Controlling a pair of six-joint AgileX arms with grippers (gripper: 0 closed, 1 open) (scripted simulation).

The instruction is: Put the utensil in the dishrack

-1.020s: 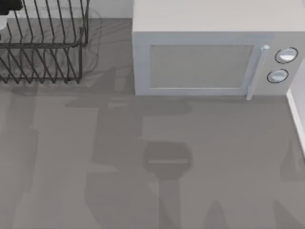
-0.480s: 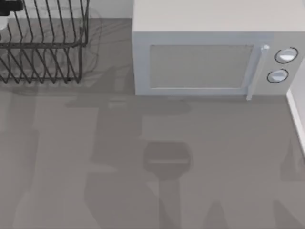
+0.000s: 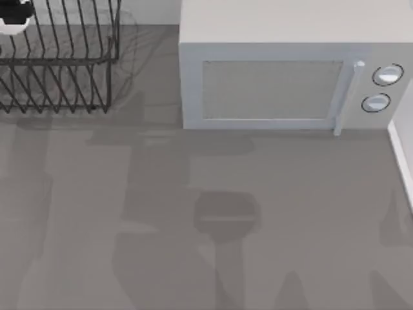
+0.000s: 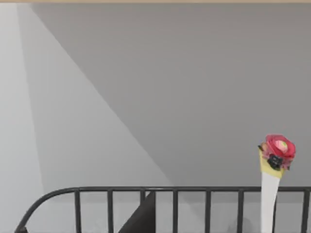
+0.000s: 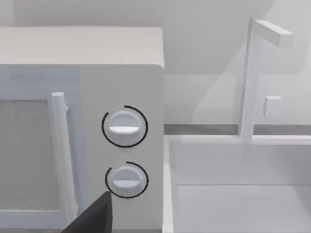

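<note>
Showing since 0.5 s ago: more of left tool over dishrack, utensil upright; grip can't tell.

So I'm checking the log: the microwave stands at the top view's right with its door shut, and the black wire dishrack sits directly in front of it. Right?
Not quite. The microwave is at the right with its door shut, but the dishrack is not in front of it: the top view shows it beside it, at the table's far left corner, apart from it. The utensil stands upright at the rack's rail in the left wrist view.
</note>
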